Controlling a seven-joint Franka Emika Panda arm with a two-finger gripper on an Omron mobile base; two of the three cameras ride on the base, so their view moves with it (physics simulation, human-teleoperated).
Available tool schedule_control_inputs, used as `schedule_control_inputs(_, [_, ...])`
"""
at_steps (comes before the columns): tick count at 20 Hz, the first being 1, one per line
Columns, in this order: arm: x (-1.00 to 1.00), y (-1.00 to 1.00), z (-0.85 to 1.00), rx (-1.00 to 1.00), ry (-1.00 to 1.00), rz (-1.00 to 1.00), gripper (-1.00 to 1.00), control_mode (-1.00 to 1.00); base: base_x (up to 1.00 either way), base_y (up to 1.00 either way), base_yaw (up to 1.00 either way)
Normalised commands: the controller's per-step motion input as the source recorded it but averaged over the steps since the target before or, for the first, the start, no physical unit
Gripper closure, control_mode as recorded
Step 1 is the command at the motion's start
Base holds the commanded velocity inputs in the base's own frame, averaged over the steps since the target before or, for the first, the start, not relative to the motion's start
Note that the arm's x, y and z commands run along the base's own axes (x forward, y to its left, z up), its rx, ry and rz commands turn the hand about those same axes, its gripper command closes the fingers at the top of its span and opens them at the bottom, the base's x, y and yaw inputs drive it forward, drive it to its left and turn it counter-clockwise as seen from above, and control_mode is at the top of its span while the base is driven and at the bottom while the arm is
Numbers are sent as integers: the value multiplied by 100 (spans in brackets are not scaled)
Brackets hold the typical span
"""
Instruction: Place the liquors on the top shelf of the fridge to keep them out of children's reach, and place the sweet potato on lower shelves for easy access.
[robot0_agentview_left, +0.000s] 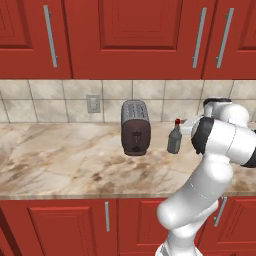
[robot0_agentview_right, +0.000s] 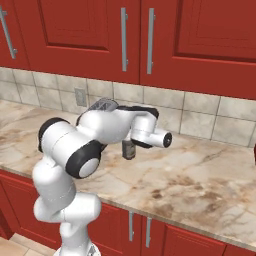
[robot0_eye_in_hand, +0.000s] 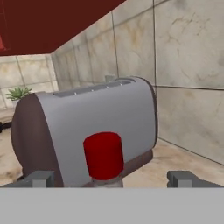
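Note:
One of the liquors, a slim grey glass bottle (robot0_agentview_left: 174, 138) with a red cap (robot0_eye_in_hand: 104, 154), stands upright on the marble counter (robot0_agentview_left: 60, 155) just right of the toaster. In the right base view the bottle (robot0_agentview_right: 129, 149) sits under my hand. My gripper (robot0_eye_in_hand: 113, 178) is open, its two fingertips (robot0_eye_in_hand: 41, 178) standing wide on either side of the red cap without touching it. The cap sits left of centre between them. The fridge and the sweet potato are out of view.
A grey and dark brown toaster (robot0_agentview_left: 135, 127) stands close behind the bottle in the hand view. Tiled backsplash with a wall outlet (robot0_agentview_left: 93, 103) runs along the back, red upper cabinets (robot0_agentview_left: 130, 35) hang above. A small green plant (robot0_eye_in_hand: 17, 92) sits far off.

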Motion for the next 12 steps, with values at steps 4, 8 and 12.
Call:
schedule_control_inputs(4, [20, -13, -19, 0, -2, 0, -100, -100, 0, 0, 0])
schedule_control_inputs(8, [17, -8, -18, 0, 0, 0, -100, -100, 0, 0, 0])
schedule_control_inputs(12, [3, 0, -10, 0, 0, 1, -100, -100, 0, 0, 0])
